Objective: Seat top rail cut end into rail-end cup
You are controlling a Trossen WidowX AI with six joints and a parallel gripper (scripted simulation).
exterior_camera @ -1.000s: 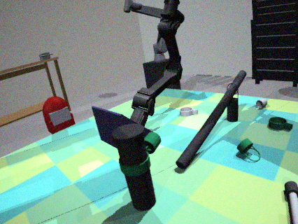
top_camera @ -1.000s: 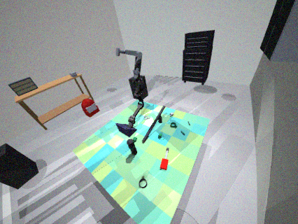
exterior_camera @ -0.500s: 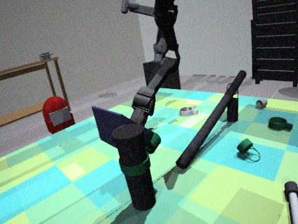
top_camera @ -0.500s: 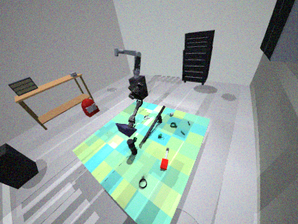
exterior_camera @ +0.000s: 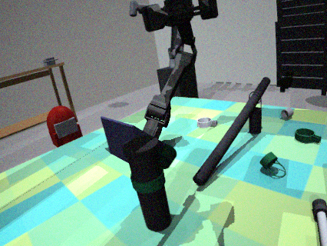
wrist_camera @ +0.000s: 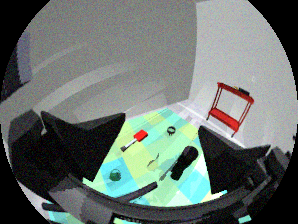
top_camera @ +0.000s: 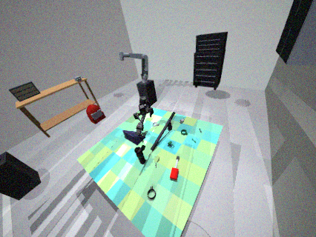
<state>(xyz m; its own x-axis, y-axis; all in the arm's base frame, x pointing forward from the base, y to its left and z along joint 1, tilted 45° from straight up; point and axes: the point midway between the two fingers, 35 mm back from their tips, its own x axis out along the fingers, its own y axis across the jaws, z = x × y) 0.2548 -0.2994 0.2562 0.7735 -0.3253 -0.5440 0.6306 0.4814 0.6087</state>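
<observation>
A checkered green, yellow and blue mat [exterior_camera: 88, 181] covers the worktop. Near its front left corner in the exterior view stands the big post [exterior_camera: 153, 200], a thick dark upright cylinder with a flat, round cap. A green brace band [exterior_camera: 147, 185] wraps the post partway down, below the cap, and a dark green rail-end cup [exterior_camera: 167, 155] juts from the post's right side just under the cap.

The top rail [exterior_camera: 230, 134] is a long dark tube lying on a slant across the middle of the mat. Its far end is raised and passes through the loop cap on a short post [exterior_camera: 255, 120] toward the back right edge. Its near cut end rests on the mat, apart from the cup and to the right of the big post.

The robot arm rises from behind the big post, and the gripper [wrist_camera: 160, 152] hangs high in the air toward the back, well away from the big post's cap. Its fingers are spread nearly to their widest and grasp nothing. In the wrist view the two dark fingers frame the mat and the rail between them.

The rail looks stiff and smooth, likely light but long, so it may swing or slide. A hold close to the cut end, across the tube's width, probably gives best control for steering it into the cup.
</observation>
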